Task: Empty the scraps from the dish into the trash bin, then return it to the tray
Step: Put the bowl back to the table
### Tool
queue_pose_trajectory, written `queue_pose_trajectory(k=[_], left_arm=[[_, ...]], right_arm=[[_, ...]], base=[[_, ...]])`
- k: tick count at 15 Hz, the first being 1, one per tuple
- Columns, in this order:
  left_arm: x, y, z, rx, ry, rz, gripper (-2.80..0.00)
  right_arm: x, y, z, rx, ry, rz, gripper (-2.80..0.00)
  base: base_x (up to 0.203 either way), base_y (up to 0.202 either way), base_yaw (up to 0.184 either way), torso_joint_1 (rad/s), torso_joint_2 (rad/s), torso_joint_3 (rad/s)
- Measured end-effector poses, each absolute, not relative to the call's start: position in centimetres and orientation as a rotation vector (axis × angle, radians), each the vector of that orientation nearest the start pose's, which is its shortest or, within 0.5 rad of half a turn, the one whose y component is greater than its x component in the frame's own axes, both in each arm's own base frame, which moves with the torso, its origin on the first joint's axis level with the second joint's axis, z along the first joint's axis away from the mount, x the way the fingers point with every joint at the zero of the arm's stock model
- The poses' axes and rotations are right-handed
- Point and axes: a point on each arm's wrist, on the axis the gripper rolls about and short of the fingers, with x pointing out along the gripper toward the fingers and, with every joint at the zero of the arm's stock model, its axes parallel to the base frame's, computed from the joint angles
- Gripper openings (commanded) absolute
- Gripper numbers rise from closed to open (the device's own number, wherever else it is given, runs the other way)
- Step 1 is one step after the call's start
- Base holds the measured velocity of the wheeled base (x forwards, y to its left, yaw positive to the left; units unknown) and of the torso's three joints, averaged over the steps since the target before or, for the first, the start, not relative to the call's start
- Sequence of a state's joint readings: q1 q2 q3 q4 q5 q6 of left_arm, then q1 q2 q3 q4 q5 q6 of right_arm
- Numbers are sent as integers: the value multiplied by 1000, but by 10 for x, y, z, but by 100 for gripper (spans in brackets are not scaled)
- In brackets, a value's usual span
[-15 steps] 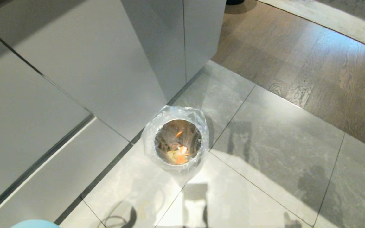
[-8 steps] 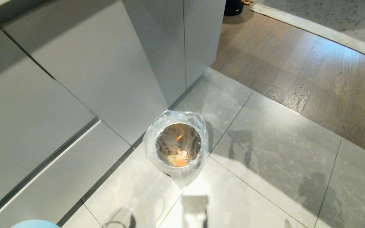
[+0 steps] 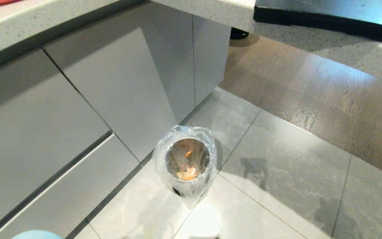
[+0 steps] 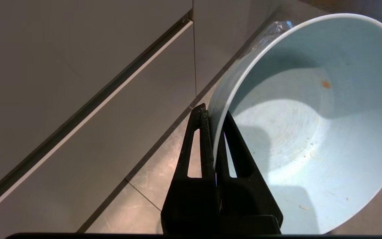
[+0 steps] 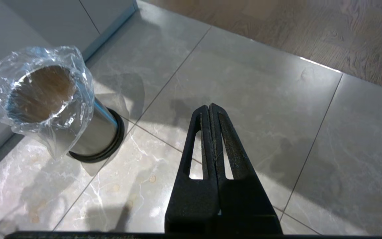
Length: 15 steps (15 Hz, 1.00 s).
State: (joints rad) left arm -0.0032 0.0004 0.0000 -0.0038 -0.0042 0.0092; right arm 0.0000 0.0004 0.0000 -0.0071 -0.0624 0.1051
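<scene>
1. While the left hand point(image 4: 215, 114) pinches the rim of the pale-blue dish point(image 4: 310, 126), the dish is nearly empty (only specks cling inside).
2. Orange and yellow scraps point(image 3: 187, 174) lie in the bagged metal trash bin point(image 3: 159, 156) on the tiled floor point(image 3: 277, 186).
3. Right hand point(image 5: 210, 109) hangs closed, empty, near the bin.
4. Black tray point(image 3: 327, 13) sits on the worktop point(image 3: 211, 10).

Bright, glare on floor tiles point(image 3: 204, 222), soft shadows, sl. blur

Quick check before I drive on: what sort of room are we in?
Likely a home kitchen: flat grey cabinet fronts under a speckled stone counter, tiled floor meeting wood, and a bag-lined metal trash bin holding food scraps.
</scene>
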Motion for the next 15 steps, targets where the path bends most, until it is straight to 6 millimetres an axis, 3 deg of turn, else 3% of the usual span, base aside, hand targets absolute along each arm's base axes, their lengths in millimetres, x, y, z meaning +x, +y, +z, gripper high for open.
queue_pose_trajectory(k=[15], left_arm=[[-23, 0, 76, 10, -3, -7, -280]], right_arm=[[-23, -1, 76, 105, -10, -63, -280]], base=[[0, 0, 0, 3, 1, 200]])
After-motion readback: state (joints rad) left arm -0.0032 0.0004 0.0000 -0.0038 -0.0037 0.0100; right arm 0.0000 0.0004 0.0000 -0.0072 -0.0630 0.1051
